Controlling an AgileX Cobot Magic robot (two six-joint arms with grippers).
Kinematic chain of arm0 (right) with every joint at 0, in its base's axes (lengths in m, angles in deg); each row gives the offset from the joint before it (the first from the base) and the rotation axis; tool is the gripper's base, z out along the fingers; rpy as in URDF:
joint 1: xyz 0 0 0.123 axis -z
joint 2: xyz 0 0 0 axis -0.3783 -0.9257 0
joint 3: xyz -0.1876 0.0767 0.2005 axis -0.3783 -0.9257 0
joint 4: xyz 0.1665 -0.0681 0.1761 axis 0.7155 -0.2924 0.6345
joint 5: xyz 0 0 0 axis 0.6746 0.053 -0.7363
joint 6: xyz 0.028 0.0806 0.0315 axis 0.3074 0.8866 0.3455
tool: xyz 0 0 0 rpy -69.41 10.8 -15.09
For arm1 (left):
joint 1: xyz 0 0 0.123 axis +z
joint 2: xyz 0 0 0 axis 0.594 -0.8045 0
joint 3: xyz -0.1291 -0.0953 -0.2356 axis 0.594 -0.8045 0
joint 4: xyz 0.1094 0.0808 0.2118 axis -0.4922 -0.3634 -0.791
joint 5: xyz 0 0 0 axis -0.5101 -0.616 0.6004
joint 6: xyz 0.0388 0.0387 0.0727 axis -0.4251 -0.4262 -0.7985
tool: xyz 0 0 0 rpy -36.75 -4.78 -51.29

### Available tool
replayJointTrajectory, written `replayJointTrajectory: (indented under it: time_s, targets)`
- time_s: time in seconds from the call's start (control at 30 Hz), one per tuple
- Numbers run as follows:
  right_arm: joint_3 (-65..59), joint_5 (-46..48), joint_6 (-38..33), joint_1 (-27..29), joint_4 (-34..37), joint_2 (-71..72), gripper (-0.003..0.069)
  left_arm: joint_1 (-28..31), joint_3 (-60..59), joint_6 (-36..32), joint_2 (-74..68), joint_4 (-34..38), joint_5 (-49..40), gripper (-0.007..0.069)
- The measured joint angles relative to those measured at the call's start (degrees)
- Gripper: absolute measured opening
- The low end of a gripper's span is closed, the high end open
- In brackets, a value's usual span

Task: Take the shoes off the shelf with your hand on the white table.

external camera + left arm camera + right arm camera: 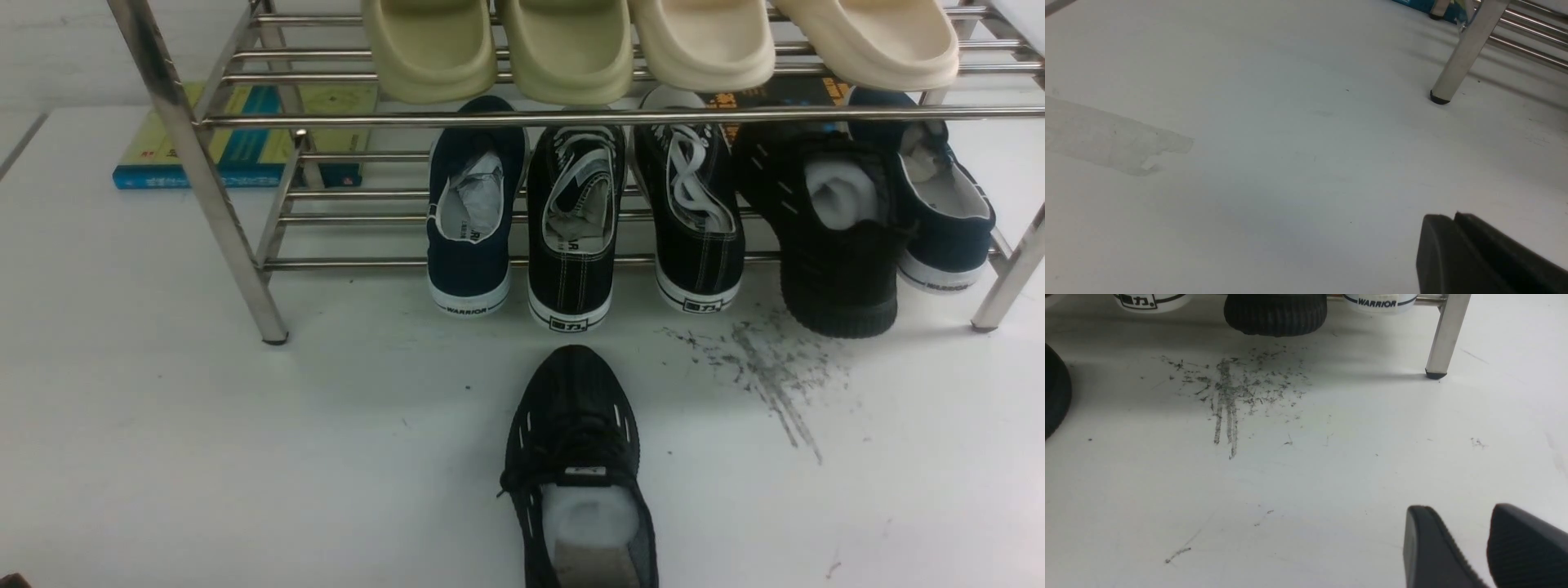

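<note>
Halfway point of a shoe-moving task, seen mainly from the front camera. A white table [204,425] fills the frame, and a chrome shelf [196,163] spans the upper half.

One black mesh sneaker [575,457] lies flat on the table at lower centre. Its toe points toward the shelf, white stuffing shows in its opening, and it is close to the rack's front edge. The second mesh sneaker [833,237] sits on the lower tier at upper right, between a black canvas pair [575,245] and a navy shoe [939,220], with its heel past the front bar. Dark scuff marks [767,367] stain the table just below it. Beige slides [571,49] line the top tier, and a book [237,139] lies at upper left behind the rack.

Neither arm shows in the front view. In the left wrist view, the left gripper [1449,216] has its fingers pressed together and holds nothing, with bare table beneath. In the right wrist view, the right gripper [1459,514] has its fingers parted with a clear gap and nothing between them, near the scuff marks.

Judged from this, one shoe is down and one is not yet taken off. The right arm looks better placed to fetch it.
</note>
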Motion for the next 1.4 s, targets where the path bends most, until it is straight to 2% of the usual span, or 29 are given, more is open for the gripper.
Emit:
replayJointTrajectory:
  time_s: [1.07,1.17,1.27,1.4]
  targets:
    - [0.0,-0.1,0.3,0.0,-0.1,0.0,0.024,0.0,0.0,0.0,0.0,-0.5,0.0,0.0081]
    - [0.0,-1.0,4.3,0.0,5.1,0.0,0.024,0.0,0.0,0.0,0.0,-0.7,0.0,0.0085]
    - [-0.3,-2.0,12.6,0.0,17.6,0.0,0.024,0.0,0.0,0.0,0.0,-1.6,-0.1,0.0088]
    - [-0.6,-2.1,19.4,0.0,30.0,0.0,0.024,0.0,0.0,0.0,0.0,-3.6,-0.2,0.009]
